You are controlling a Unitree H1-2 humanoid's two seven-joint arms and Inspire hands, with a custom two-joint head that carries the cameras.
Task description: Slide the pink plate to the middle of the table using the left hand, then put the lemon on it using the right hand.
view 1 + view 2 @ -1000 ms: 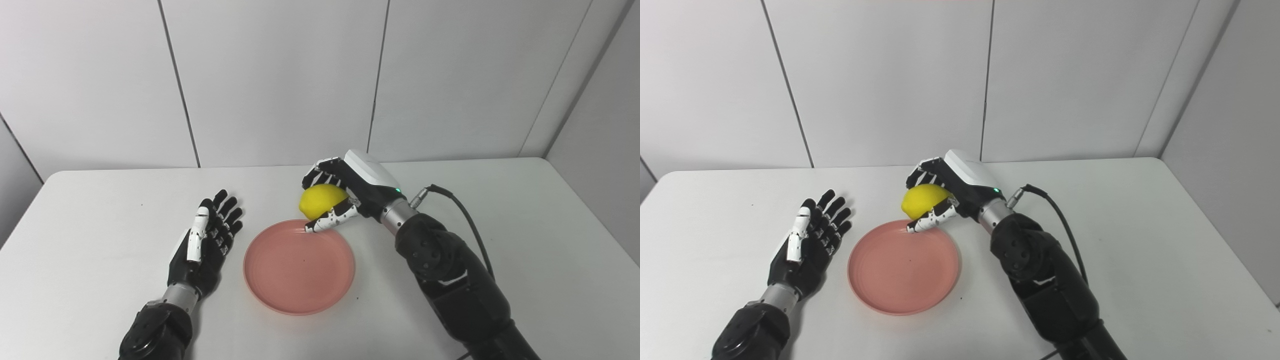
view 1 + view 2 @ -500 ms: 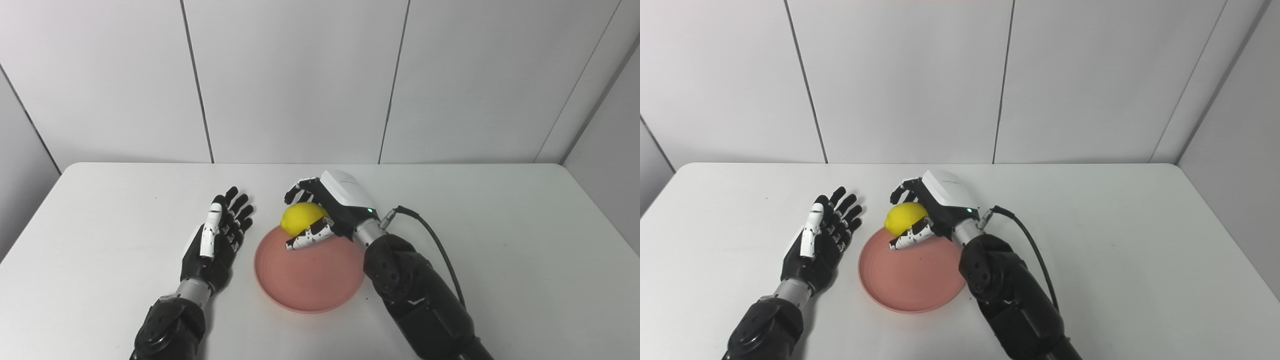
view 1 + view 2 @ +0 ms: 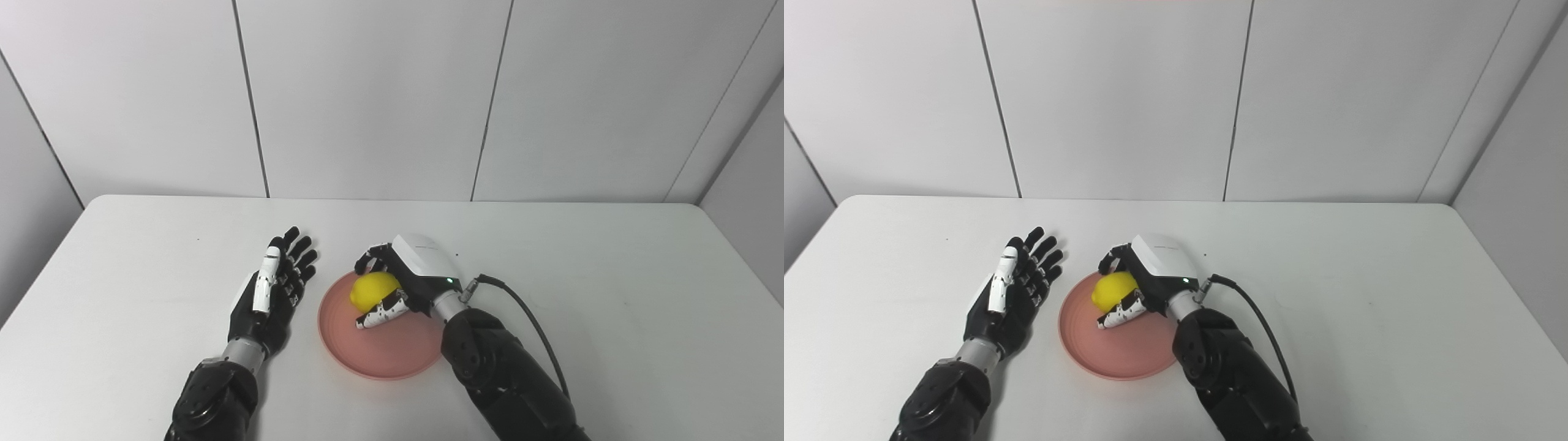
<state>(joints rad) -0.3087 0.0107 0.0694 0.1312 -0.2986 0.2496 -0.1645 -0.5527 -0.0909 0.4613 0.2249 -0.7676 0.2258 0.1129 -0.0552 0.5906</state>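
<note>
The pink plate (image 3: 392, 349) lies near the middle of the white table (image 3: 612, 294). My right hand (image 3: 410, 275) is over the plate's far part, shut on the yellow lemon (image 3: 372, 289), which sits low over or on the plate; I cannot tell if it touches. The thumb (image 3: 381, 315) curls under the lemon's near side. My left hand (image 3: 272, 294) is open and on edge just left of the plate, palm facing right, holding nothing. In the right eye view the lemon (image 3: 1113, 288) and plate (image 3: 1127, 352) show the same.
White wall panels (image 3: 367, 92) stand behind the table's far edge. A black cable (image 3: 527, 318) runs from my right wrist across the table. Bare tabletop stretches to the right and far left.
My right hand has lowered with the lemon from above the plate's far rim down into the plate. The camera view has also shifted; the left hand stays put.
</note>
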